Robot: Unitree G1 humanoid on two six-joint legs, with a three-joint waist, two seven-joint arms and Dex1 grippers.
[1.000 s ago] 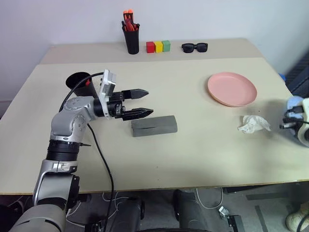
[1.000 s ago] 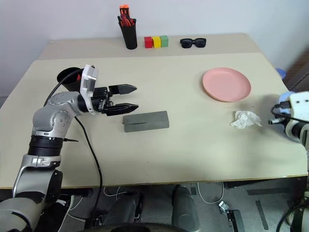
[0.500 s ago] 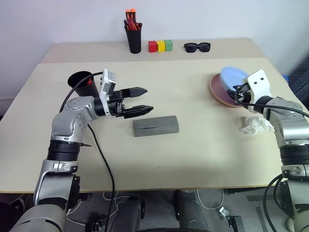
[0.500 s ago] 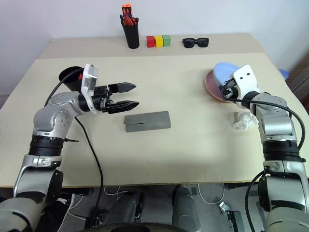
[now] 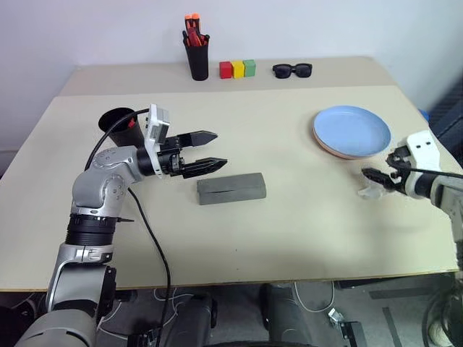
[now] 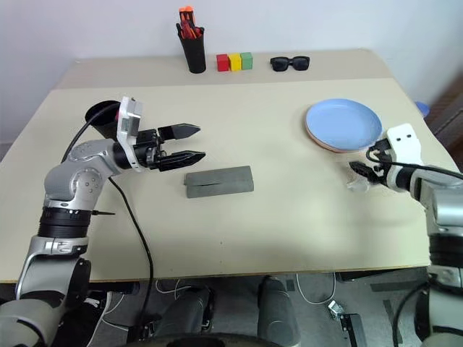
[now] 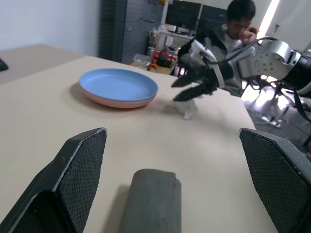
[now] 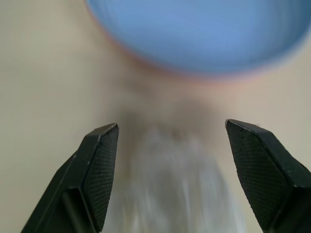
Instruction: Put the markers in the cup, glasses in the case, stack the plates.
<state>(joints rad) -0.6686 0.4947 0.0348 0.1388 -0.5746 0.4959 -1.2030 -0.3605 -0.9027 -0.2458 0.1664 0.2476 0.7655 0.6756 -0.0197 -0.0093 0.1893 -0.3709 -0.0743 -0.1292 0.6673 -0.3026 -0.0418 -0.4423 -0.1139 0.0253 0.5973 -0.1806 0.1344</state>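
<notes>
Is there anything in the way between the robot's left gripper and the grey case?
No, nothing visible. The left gripper hangs open just above and behind the closed grey case, with only bare table between them.

No text, label, brand, number or sign could be read anywhere in the views.
</notes>
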